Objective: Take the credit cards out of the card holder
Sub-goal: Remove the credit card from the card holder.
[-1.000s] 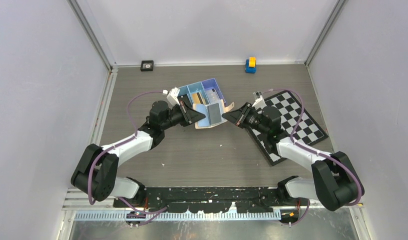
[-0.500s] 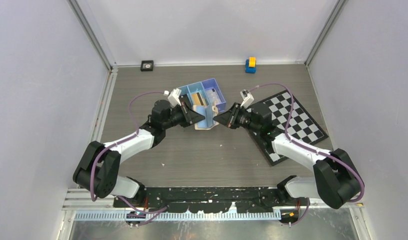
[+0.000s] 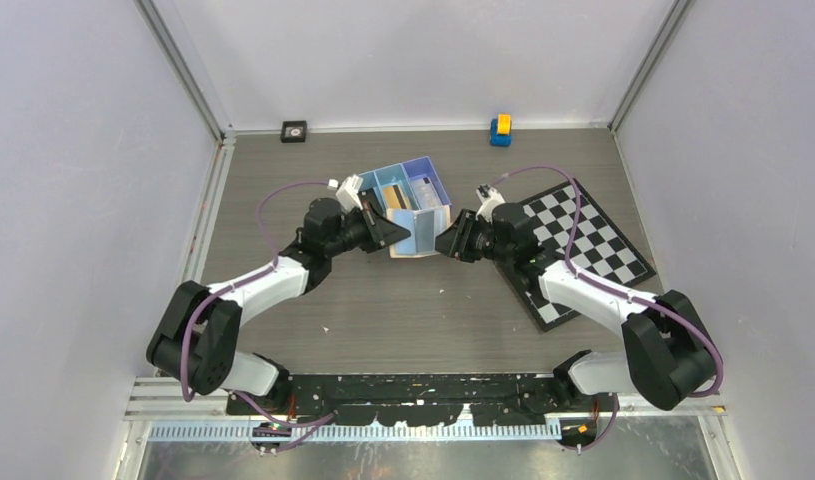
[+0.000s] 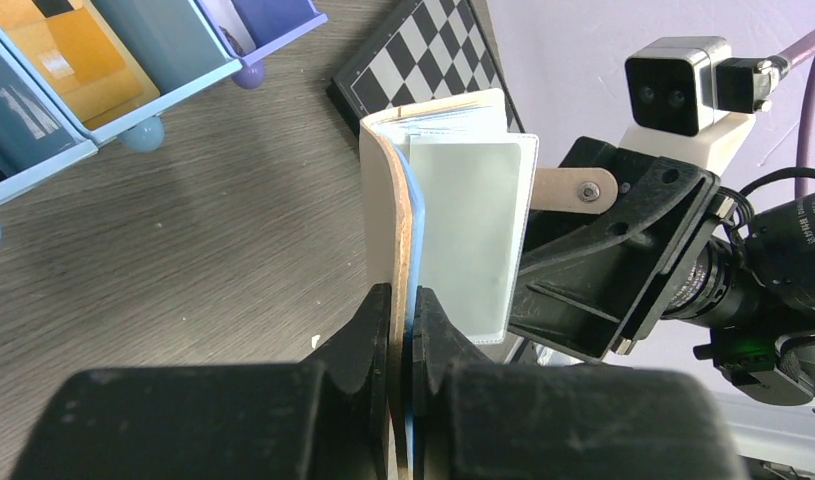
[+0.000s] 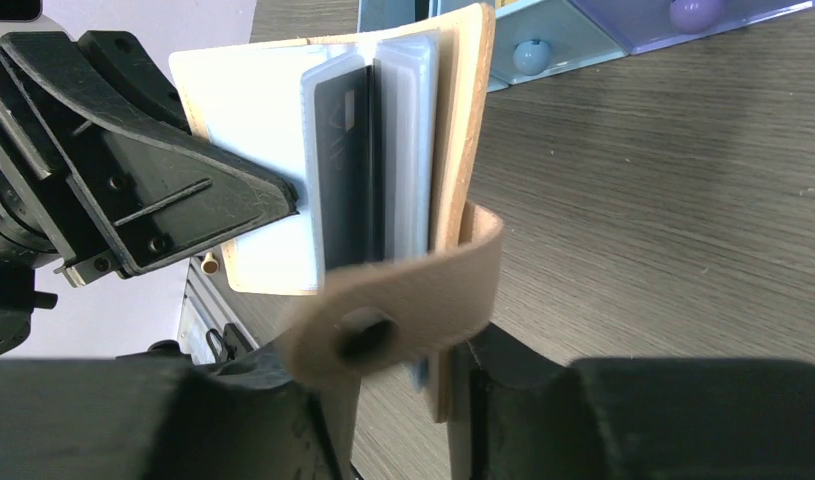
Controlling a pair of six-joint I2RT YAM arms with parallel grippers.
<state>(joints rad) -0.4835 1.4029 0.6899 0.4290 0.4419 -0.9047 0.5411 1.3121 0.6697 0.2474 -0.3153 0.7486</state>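
1. Position. The card holder (image 4: pixel 381 190) is held upright off the table (image 4: pixel 183 250), between the two grippers and just in front of the blue tray (image 4: pixel 163 100). It is fanned open, with its leaves facing up and to the front.

2. Left gripper (image 4: pixel 402 305). The jaws are clamped on the lower edge of the tan cover, with a blue-edged leaf pinched in alongside it. This grip anchors the card holder.

3. Right gripper (image 5: pixel 403 395). The fingers stand either side of the opposite cover's lower edge. The snap tab (image 5: pixel 408 295) hangs across the wrist view in front of them, but they are opening and merely straddle the cover.

4. Contents. A dark card (image 5: pixel 345 170) sits in a clear sleeve near the middle of the fan. A pale leaf (image 4: pixel 471 225) stands outermost on the left gripper's side.

5. Handling.
   - The cover looks soft and will probably bow under side load.
   - The sleeves appear thin, glossy and floppy, so expect them to slide and to drag along with a card.
   - The cards are judged light, stiff and smooth.

6. Hold point. Pinch a card across its flat faces at its free edge, near the sleeve mouth. Pull along the sleeve and keep the cover anchored.
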